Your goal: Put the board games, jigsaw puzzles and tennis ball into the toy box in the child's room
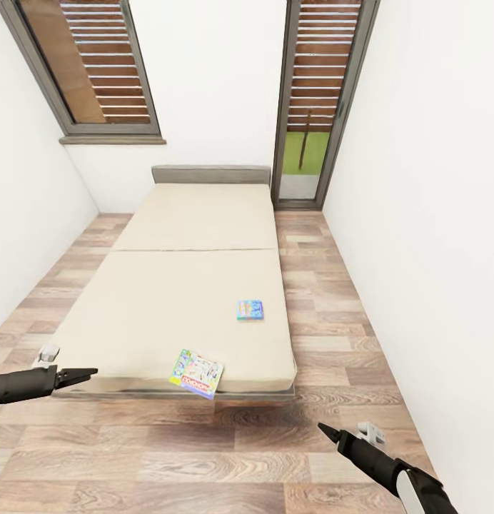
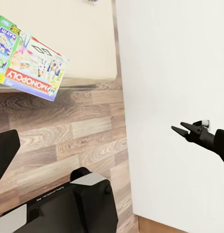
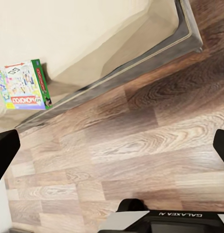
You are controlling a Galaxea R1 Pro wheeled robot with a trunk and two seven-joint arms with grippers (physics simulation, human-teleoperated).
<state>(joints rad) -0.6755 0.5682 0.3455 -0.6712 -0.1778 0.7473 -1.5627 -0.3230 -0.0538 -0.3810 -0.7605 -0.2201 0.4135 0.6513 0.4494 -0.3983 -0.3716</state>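
Two board games lie on the beige bed [image 1: 168,300]. A small blue one [image 1: 250,309] sits near the bed's right side. A Monopoly box [image 1: 197,373] [image 2: 29,60] [image 3: 25,85] overhangs the bed's front edge. My left gripper [image 1: 86,373] hovers open at the bed's front left corner, well left of the Monopoly box. My right gripper [image 1: 327,432] [image 2: 180,128] hangs open over the floor, to the right of and nearer than that box; its fingers [image 3: 5,153] stand wide apart. The table, toy box, jigsaw puzzles and tennis ball are out of view.
A grey headboard [image 1: 210,174] stands against the far wall between a shuttered window [image 1: 97,64] and a tall glass door [image 1: 315,100]. White walls close in on both sides. Wood-plank floor [image 1: 325,300] runs along the bed's right side and in front of it.
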